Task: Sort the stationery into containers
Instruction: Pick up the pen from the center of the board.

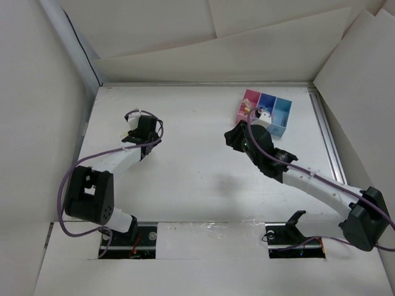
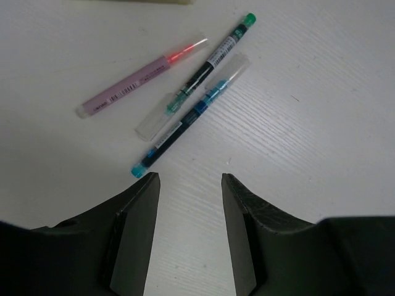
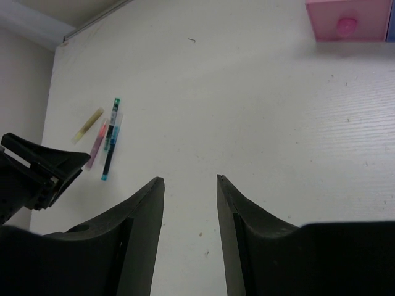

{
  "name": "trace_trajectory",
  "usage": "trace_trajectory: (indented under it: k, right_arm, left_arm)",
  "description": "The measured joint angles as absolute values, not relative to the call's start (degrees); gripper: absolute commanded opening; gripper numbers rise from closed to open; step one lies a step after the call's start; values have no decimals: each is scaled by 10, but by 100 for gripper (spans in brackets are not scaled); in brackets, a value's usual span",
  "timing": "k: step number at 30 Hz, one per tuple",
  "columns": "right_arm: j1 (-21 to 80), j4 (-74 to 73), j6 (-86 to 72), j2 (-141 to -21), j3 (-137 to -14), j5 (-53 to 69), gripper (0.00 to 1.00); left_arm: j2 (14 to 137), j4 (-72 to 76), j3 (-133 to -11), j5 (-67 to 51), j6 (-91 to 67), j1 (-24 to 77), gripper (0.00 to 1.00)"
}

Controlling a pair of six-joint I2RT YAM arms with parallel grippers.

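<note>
Left jaws, parted and empty, hover over the worktop [image 2: 321, 123]; just beyond them lie a pink pen [image 2: 133, 83], green pen [image 2: 219, 52] and blue pen [image 2: 179, 129], label print too small to read. Right jaws gape empty; the containers [image 1: 279, 114] sit far right, partly hidden

Soft even light — faint shadows

Left gripper [image 2: 188, 179]: fingers [image 2: 136, 234] apart, empty, arm folded at the elbow. Right gripper [image 3: 189, 180]: fingers [image 3: 139, 234] apart, empty, arm stretched far and leftward.
</note>
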State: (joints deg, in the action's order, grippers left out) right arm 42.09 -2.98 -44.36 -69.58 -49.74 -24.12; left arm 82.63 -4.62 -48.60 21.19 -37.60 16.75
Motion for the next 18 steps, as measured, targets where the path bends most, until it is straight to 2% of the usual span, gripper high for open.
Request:
trace_trajectory:
  k: [9,18]
  right_arm:
    - [421,-29,-440,-687,-497,-237,46]
    - [421,-29,-437,-687,-497,-234,46]
  left_arm:
    - [903,-73,-514,220,-343,142,35]
    - [934,-76,-528,215,-320,142,35]
